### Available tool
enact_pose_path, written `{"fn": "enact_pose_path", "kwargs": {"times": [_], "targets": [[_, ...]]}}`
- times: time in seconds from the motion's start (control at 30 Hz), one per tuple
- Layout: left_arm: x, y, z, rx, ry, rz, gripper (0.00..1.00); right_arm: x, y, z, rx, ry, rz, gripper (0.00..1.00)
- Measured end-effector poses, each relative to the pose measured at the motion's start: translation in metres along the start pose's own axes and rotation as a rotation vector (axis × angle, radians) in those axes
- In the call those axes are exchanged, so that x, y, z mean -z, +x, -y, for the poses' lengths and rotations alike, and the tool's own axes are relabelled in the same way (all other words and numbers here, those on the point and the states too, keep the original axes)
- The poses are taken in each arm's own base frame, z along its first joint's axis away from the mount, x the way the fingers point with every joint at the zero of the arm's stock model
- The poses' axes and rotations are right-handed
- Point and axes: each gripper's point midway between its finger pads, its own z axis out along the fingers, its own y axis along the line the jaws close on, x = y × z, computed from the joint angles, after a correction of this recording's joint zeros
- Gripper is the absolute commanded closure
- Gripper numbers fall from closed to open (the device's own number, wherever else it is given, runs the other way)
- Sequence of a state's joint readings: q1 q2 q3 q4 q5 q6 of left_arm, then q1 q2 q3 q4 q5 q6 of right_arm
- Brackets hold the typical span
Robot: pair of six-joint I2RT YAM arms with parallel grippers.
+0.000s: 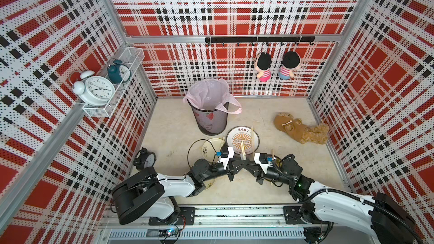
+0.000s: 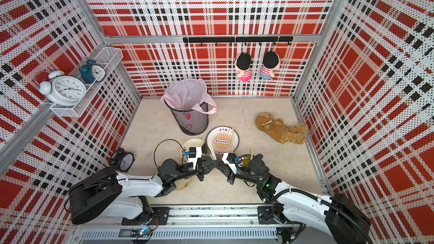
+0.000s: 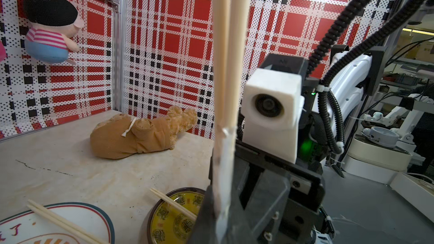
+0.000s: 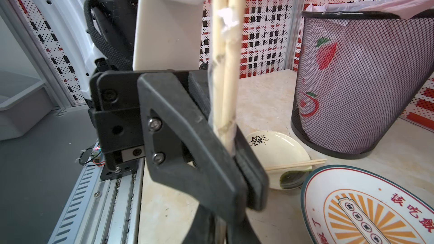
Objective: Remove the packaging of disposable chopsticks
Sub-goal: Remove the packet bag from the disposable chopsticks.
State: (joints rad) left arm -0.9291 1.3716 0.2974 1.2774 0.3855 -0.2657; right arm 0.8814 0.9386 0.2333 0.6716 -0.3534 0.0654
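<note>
Chopsticks (image 3: pixel 232 43) stand upright, lower end in torn packaging (image 3: pixel 223 160), just robot-side of printed plate (image 1: pixel 243 138). Left gripper (image 4: pixel 237 158) is clamped on the sleeved end. Right gripper (image 1: pixel 249 163) is close against it, jaw state unclear. Mesh bin (image 1: pixel 211 118) stands just behind plate. Plate reads 該吃飯了 in red.
</note>
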Motion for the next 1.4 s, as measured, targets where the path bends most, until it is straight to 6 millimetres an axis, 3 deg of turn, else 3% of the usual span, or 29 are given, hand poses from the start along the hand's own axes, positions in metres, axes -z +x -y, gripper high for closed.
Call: {"fn": "enact_pose_path", "kwargs": {"times": [0.07, 0.1, 0.3, 0.37, 0.47, 0.6, 0.8, 0.93, 1.2, 1.4], "targets": [[0.003, 0.0, -0.005, 0.005, -0.014, -0.005, 1.0, 0.001, 0.0, 0.002, -0.001, 0.015, 0.001, 0.06], [0.004, 0.001, -0.007, 0.008, -0.021, -0.009, 1.0, 0.001, 0.0, 0.004, -0.002, 0.024, 0.003, 0.01], [0.009, 0.018, -0.015, 0.031, -0.038, -0.074, 1.0, 0.009, -0.031, 0.012, 0.015, 0.041, 0.077, 0.02], [0.01, 0.022, -0.015, 0.035, -0.037, -0.089, 1.0, 0.01, -0.051, 0.018, 0.026, 0.044, 0.113, 0.07], [0.012, 0.028, -0.014, 0.039, -0.035, -0.111, 1.0, 0.011, -0.077, 0.022, 0.049, 0.036, 0.163, 0.26], [0.013, 0.032, -0.014, 0.041, -0.035, -0.129, 1.0, 0.007, -0.092, 0.021, 0.059, -0.002, 0.171, 0.38], [0.013, 0.034, -0.012, 0.038, -0.032, -0.144, 1.0, -0.003, -0.08, 0.016, 0.022, -0.064, 0.113, 0.42], [0.013, 0.032, -0.007, 0.028, -0.022, -0.143, 1.0, -0.007, -0.07, 0.016, 0.0, -0.076, 0.079, 0.61], [0.013, 0.037, -0.003, 0.022, -0.026, -0.165, 1.0, -0.008, -0.068, 0.012, -0.009, -0.102, 0.072, 0.75], [0.013, 0.038, -0.004, 0.018, -0.031, -0.17, 1.0, -0.007, -0.07, 0.01, -0.006, -0.11, 0.078, 0.91]]}}
